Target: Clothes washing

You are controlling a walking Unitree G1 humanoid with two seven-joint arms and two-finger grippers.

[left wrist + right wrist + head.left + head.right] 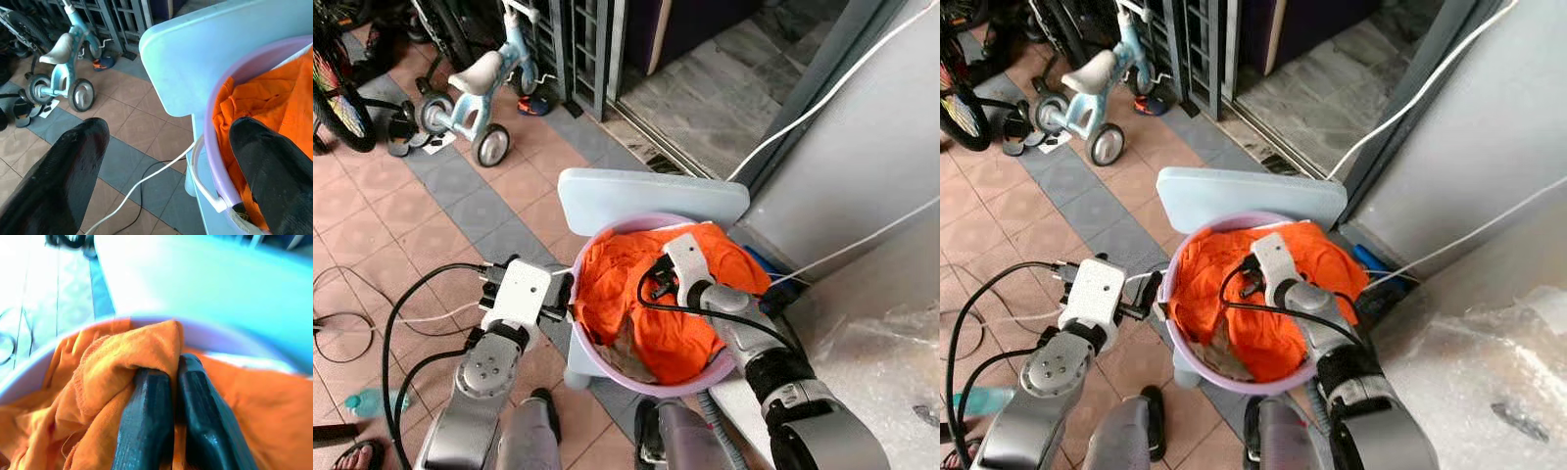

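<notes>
The robot's two silver arms reach forward over a tiled floor (401,235) of terracotta and grey squares. At left, the left gripper (171,161) is held just left of the rim of a round lilac plastic basin (607,367), its two black fingers spread wide, both outside the basin. The basin sits on a pale blue plastic stool (646,196) and is heaped with crumpled orange clothes (675,333). At right, the right gripper (173,382) is clamped on a knitted orange fold; its wrist view shows the pinch closely. A child's light blue tricycle (475,93) stands behind; two white cables (822,98) cross the grey wall.
</notes>
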